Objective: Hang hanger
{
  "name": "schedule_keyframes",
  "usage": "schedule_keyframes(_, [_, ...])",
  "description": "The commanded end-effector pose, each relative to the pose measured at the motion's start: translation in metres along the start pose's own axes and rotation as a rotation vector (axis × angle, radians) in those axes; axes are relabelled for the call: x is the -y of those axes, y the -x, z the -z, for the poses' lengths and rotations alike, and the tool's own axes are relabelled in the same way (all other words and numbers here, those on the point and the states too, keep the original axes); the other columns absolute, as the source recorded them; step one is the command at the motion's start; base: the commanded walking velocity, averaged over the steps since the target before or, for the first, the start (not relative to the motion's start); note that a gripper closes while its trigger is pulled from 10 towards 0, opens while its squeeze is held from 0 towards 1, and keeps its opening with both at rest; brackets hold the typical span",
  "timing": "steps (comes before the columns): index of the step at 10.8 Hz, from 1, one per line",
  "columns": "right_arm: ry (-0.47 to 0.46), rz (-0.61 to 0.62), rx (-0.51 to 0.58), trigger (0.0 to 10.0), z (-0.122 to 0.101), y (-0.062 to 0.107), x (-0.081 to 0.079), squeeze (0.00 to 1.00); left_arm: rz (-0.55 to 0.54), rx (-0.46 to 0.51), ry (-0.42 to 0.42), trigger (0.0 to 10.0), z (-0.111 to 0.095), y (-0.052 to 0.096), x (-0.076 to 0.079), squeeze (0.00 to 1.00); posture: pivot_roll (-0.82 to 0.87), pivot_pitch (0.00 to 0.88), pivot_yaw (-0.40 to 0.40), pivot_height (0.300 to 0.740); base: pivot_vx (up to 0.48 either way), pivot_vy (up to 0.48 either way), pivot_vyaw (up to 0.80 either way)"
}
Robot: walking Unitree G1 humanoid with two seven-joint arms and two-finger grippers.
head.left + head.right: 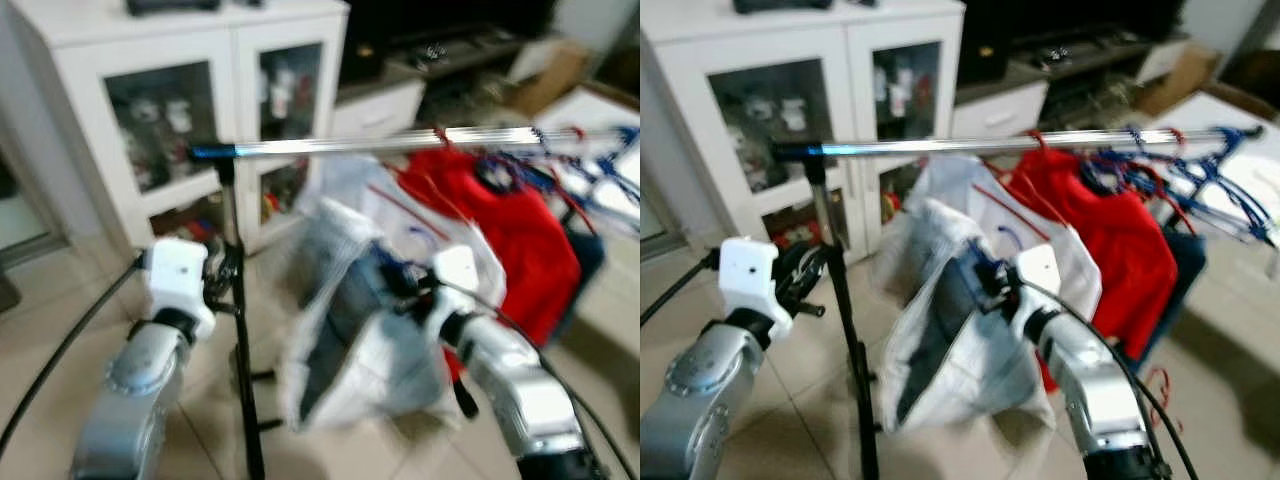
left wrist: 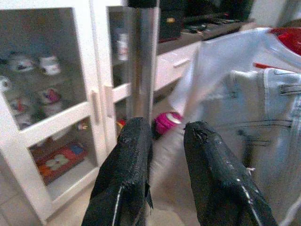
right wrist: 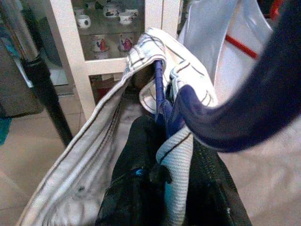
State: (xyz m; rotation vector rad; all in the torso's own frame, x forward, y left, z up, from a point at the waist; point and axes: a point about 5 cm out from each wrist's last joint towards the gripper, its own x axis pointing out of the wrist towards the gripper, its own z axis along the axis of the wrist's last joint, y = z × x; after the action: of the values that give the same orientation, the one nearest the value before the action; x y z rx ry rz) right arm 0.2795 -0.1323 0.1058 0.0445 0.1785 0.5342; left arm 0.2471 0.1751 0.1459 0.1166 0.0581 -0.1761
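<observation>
A silver rail (image 1: 380, 145) tops a clothes rack on a black pole (image 1: 240, 330). My right gripper (image 1: 400, 285) is below the rail and shut on a blue hanger (image 3: 162, 103). The hanger carries a pale, whitish garment (image 1: 350, 330) that droops toward the floor. In the right wrist view the hanger's hook curves up past the garment's waistband (image 3: 183, 80). My left gripper (image 1: 222, 275) stands open beside the pole. Its fingers (image 2: 131, 155) hold nothing, and the pole's silver upper part (image 2: 141, 61) is just ahead.
A red shirt (image 1: 500, 210) and a white one (image 1: 1040, 215) hang on the rail, with several blue hangers (image 1: 1200, 175) toward its right end. A white glass-door cabinet (image 1: 200, 120) stands behind the rack. A dark TV unit (image 1: 440, 50) and a cardboard box (image 1: 550, 70) lie beyond.
</observation>
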Motion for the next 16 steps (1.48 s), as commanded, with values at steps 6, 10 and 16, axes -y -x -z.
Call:
schedule_keyframes(6, [0.034, -0.064, 0.204, 10.0, -0.058, -0.062, -0.016, 0.0, 0.222, 0.027, -0.113, 10.0, -0.028, 0.005, 0.01, 0.0, 0.2, 0.043, -0.124, 0.74, 0.0, 0.0, 0.0])
schedule_keyframes(10, [0.029, 0.059, 0.22, 10.0, -0.091, -0.102, -0.008, 0.0, 0.319, 0.019, -0.088, 10.0, -0.037, 0.018, 0.022, 0.0, 0.23, 0.063, -0.155, 0.74, 0.0, 0.0, 0.0])
schedule_keyframes(16, [0.066, 0.116, 0.082, 10.0, -0.101, -0.127, -0.01, 0.0, 0.367, -0.036, -0.099, 10.0, -0.037, 0.025, 0.025, 0.0, 0.25, 0.076, -0.15, 0.74, 0.0, 0.0, 0.0])
